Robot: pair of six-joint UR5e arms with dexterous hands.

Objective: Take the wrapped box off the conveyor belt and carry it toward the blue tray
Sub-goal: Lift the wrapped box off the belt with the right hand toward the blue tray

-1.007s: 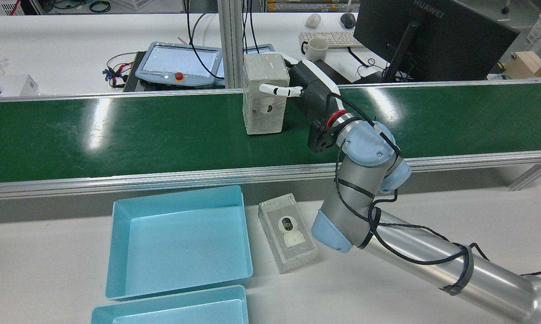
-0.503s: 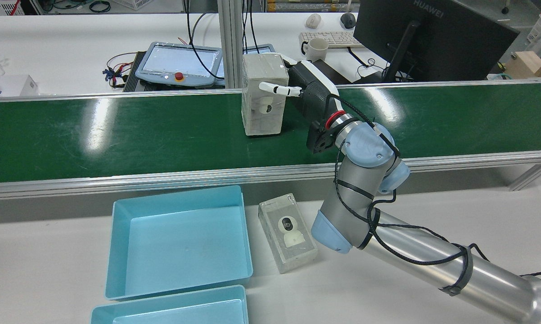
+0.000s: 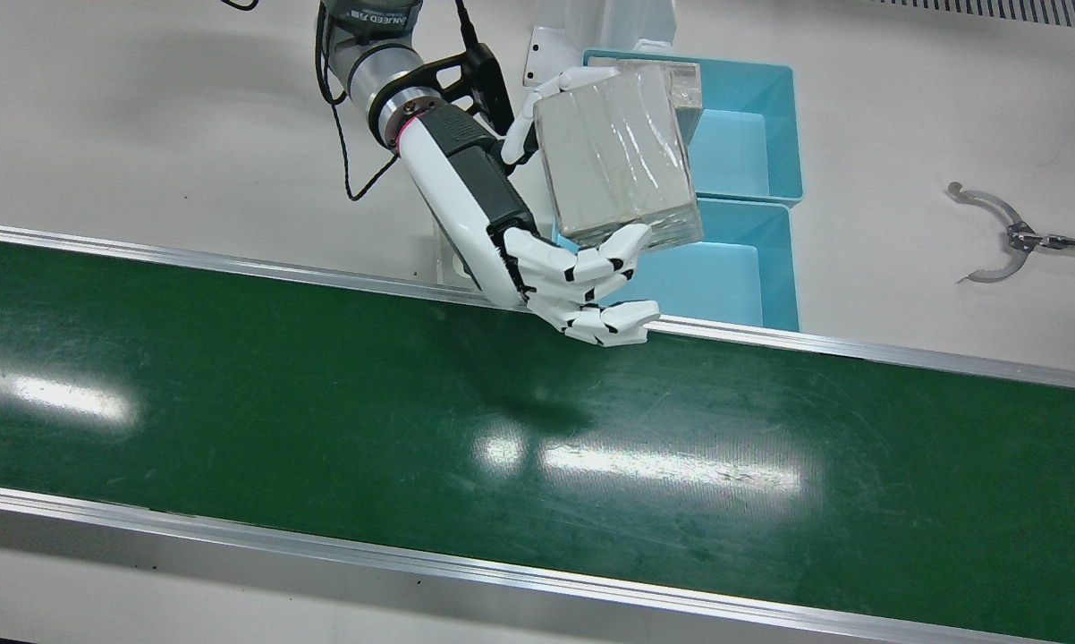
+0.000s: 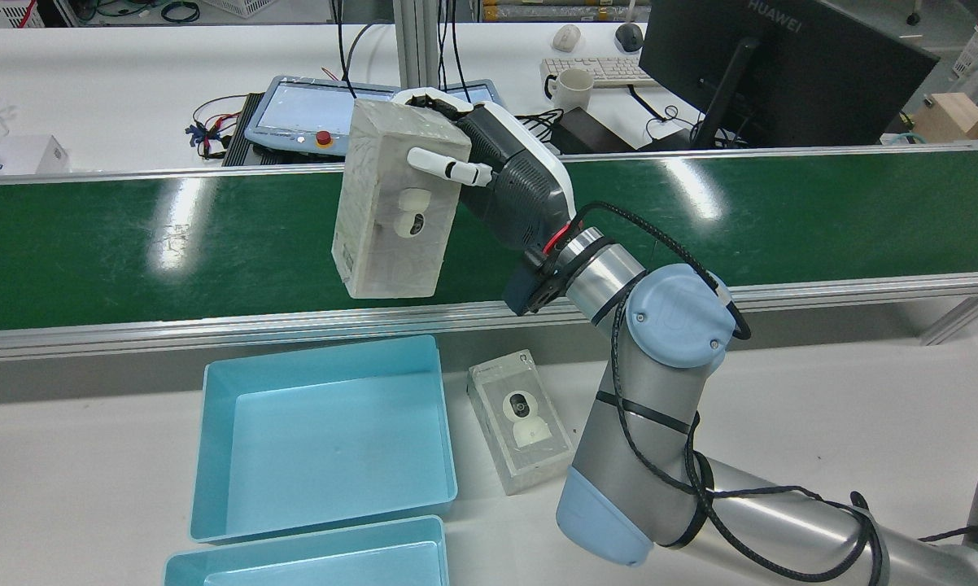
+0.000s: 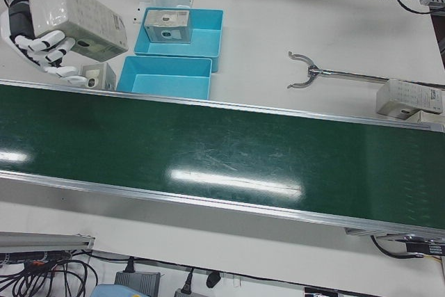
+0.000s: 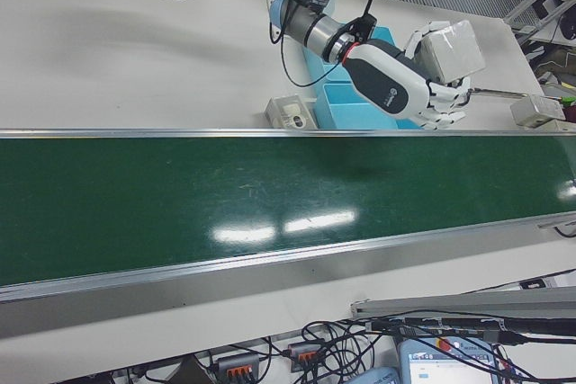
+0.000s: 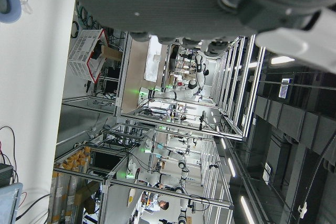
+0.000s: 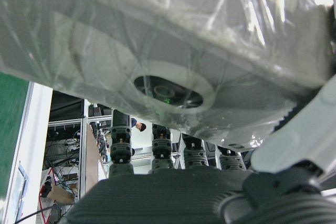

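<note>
While the right hand (image 4: pixel 489 175) has its fingers (image 3: pixel 591 268) clamped on the box (image 4: pixel 391 203), the box hangs clear above the belt's (image 4: pixel 212 244) near edge. Its long axis is near upright. The tray (image 4: pixel 326 435) lies below, toward the robot.

The box (image 4: pixel 391 203) was pale grey under clear wrap (a white camera printed on its side). The belt (image 4: pixel 212 236) was dark green, the tray (image 4: pixel 326 435) light blue, the hand (image 3: pixel 582 286) white with black joints.
</note>
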